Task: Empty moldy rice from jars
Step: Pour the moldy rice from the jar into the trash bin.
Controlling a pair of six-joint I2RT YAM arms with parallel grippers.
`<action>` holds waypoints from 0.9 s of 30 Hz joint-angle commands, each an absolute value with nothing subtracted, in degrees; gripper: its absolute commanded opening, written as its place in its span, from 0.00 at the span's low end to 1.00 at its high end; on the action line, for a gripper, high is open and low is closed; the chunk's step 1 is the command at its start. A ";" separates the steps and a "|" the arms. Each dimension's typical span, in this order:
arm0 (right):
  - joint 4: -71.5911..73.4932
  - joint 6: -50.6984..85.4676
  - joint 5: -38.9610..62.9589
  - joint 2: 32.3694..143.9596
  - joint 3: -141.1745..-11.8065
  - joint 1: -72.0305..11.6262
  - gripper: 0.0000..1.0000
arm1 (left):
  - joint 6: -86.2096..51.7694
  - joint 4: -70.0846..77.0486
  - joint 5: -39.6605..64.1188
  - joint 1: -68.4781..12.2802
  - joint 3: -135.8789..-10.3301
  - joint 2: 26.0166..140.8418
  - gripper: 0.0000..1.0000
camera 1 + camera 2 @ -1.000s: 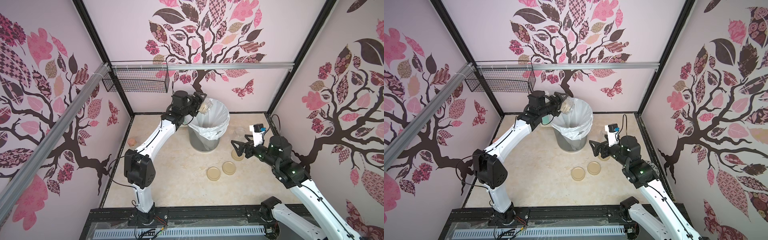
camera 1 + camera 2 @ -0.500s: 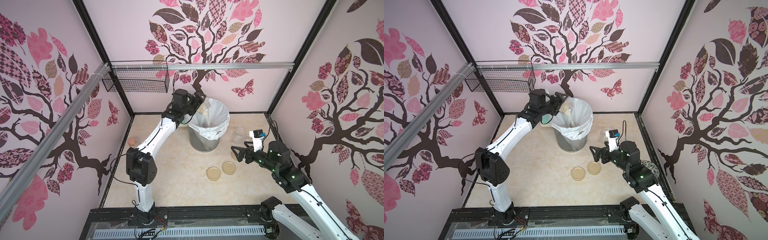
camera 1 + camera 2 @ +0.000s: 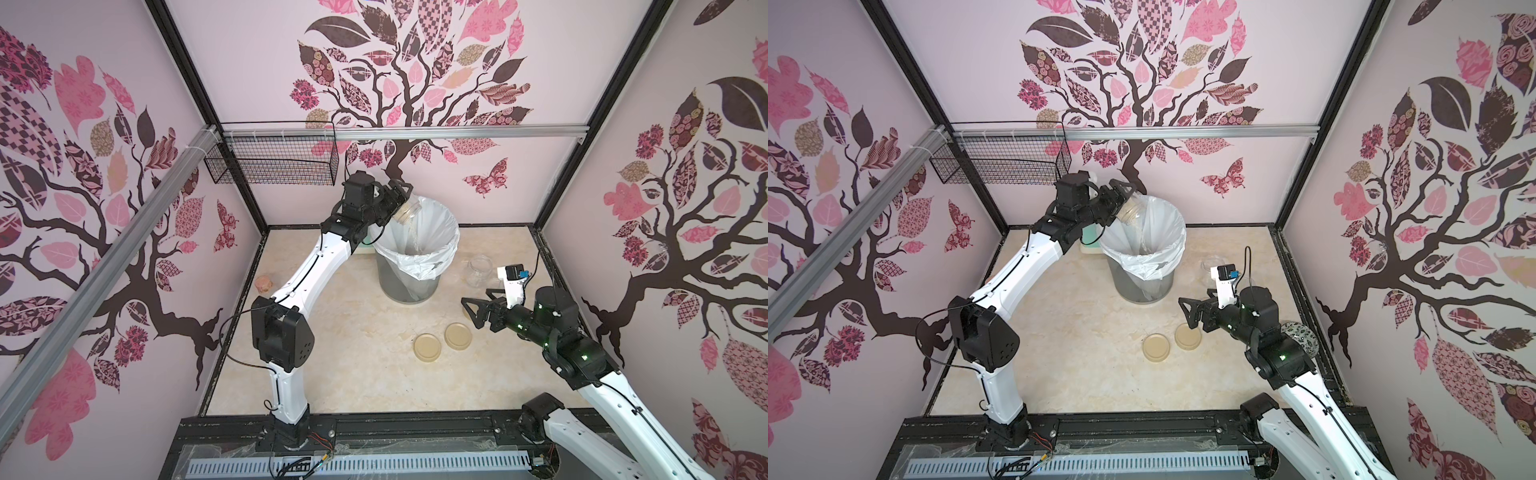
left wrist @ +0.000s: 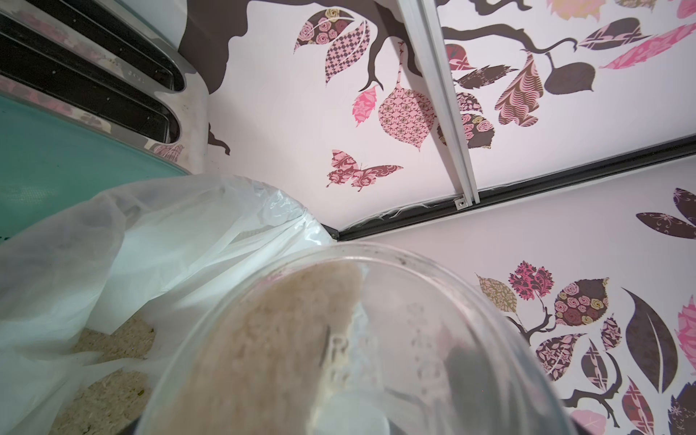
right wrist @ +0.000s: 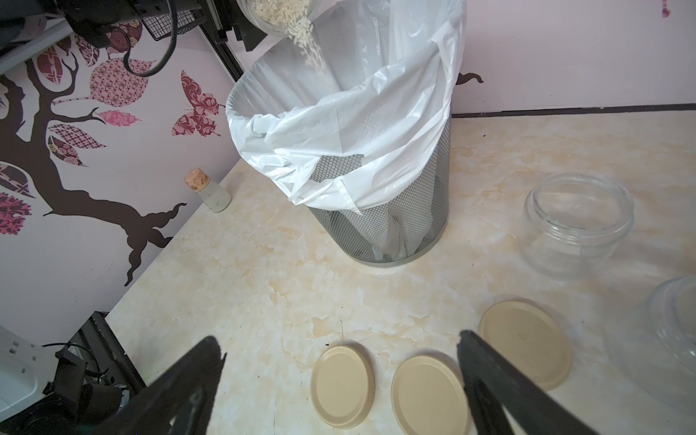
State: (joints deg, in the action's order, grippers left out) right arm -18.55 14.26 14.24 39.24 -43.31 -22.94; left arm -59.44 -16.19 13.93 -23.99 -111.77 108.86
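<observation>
The left gripper [image 3: 400, 198] is clamped around a tilted jar [image 3: 409, 212], holding it high over the rim of a bin [image 3: 407, 286] with the open mouth pointing down into it. In the left wrist view, rice [image 4: 282, 339] lies heaped against the low side of the glass. In the right wrist view a thin stream of grains falls from the jar's mouth into the bin's white liner [image 5: 357, 150]. More rice already lies at the bottom of the liner, seen in the left wrist view.

The bin is grey metal mesh and stands upright toward the back of the table [image 3: 353, 374]. Its liner is folded loosely over the rim. A teal toaster [image 3: 1090, 239] sits just behind it, partly hidden by the left arm.

The right gripper [image 5: 339, 337] hangs above the table in front of the bin, jaws wide apart and holding nothing. Below it, three beige lids [image 5: 342, 386] lie flat on the table. Two are side by side and almost touching, and the third is a little apart. In both top views only two of them show.

An empty jar [image 5: 576, 226] stands upright and uncapped beside the bin, toward the right wall. A second glass jar [image 5: 678, 339] is cut off at the edge of the right wrist view, so its contents cannot be told.

Well apart from these, a small corked bottle [image 5: 212, 190] stands against the left wall. A wire basket [image 3: 274, 162] hangs on the back wall above the left arm.
</observation>
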 commanded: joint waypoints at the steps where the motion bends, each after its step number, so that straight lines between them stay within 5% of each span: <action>1: -17.68 15.46 14.94 38.52 -42.30 -22.75 0.99 | -56.74 -12.88 13.32 -23.75 -114.48 108.34 0.69; 27: -19.14 17.01 16.86 36.83 -40.41 -22.76 0.99 | -46.10 -14.83 13.18 -23.84 -114.24 106.72 0.69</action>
State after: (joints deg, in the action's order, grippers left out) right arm -18.31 16.58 16.32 37.32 -40.03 -22.94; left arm -48.23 -18.76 13.54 -23.99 -112.09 108.90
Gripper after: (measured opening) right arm 0.994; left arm 0.874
